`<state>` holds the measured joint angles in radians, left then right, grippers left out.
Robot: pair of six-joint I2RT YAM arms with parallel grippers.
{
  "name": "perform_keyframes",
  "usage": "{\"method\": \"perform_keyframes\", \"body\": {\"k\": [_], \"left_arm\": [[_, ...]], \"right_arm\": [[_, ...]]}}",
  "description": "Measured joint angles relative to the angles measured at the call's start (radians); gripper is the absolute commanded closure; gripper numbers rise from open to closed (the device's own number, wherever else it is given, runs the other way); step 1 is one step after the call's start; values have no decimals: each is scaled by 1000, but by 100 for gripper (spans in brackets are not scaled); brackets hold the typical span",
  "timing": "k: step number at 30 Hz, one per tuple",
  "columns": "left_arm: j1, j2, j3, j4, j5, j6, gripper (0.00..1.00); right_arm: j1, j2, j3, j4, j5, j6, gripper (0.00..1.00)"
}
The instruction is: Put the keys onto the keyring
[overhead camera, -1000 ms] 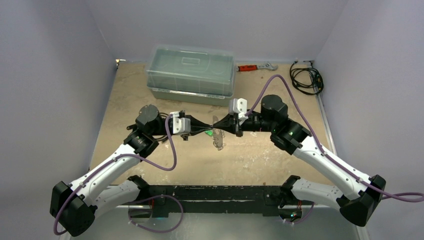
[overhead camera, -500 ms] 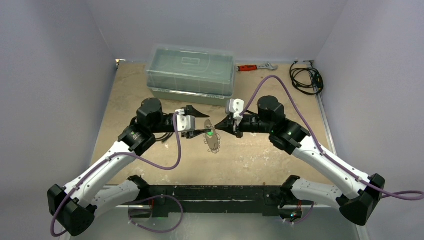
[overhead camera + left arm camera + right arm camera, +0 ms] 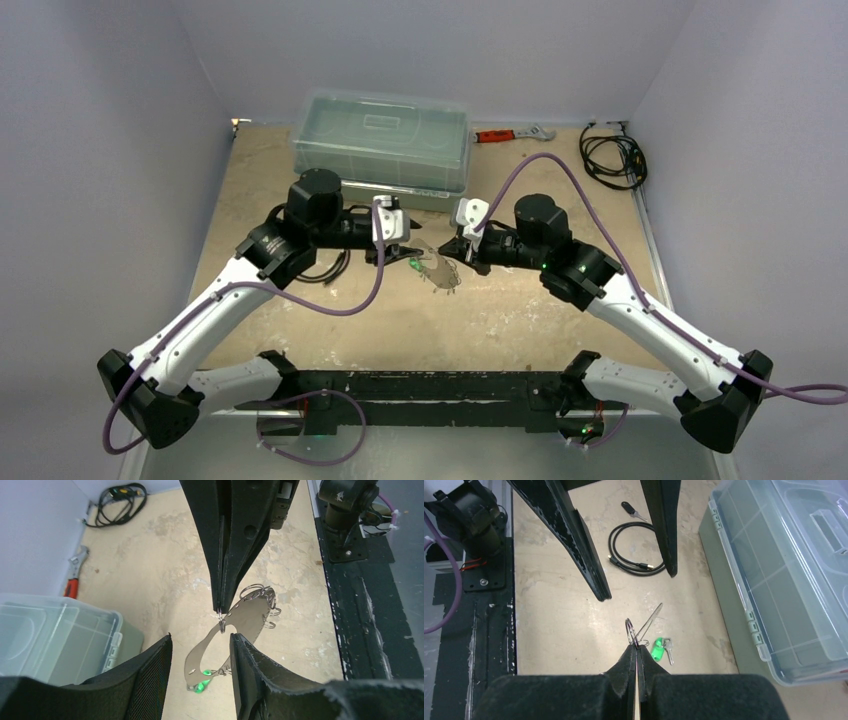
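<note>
My right gripper (image 3: 457, 250) (image 3: 636, 649) is shut on a wire ring of the keyring (image 3: 630, 629). The ring's flat shiny oval tag (image 3: 252, 614) (image 3: 438, 273) hangs slanting down from it, with several small rings along its far edge. A green-headed key (image 3: 657, 648) (image 3: 200, 685) (image 3: 413, 265) lies at the tag's low end beside a silver key (image 3: 668, 651). Whether they are threaded on the ring I cannot tell. My left gripper (image 3: 200, 638) (image 3: 398, 248) stands open just short of the tag, nothing between its fingers (image 3: 585, 555).
A clear lidded plastic box (image 3: 382, 150) stands at the back. A red-handled wrench (image 3: 500, 134) and a black cable coil (image 3: 612, 158) lie at the back right. Another black cable loop (image 3: 634, 550) and a small black fob (image 3: 628, 507) lie under my left arm.
My left gripper has opened, let go of the keyring and drawn back toward the box. My right gripper has stayed shut and dipped slightly with the tag.
</note>
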<state>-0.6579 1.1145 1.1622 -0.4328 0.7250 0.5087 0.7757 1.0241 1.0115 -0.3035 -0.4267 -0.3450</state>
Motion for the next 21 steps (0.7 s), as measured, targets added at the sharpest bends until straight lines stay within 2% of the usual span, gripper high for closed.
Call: {"method": "perform_keyframes", "body": {"k": [8,21], "left_arm": [[-67,116,126,-109,-58,-29,68],[-111,178,182,-196,-147,-52,72]], "right_arm": [[11,-6,4,-14,60,-13,100],[23,-19,4,-26,115,-20,100]]}}
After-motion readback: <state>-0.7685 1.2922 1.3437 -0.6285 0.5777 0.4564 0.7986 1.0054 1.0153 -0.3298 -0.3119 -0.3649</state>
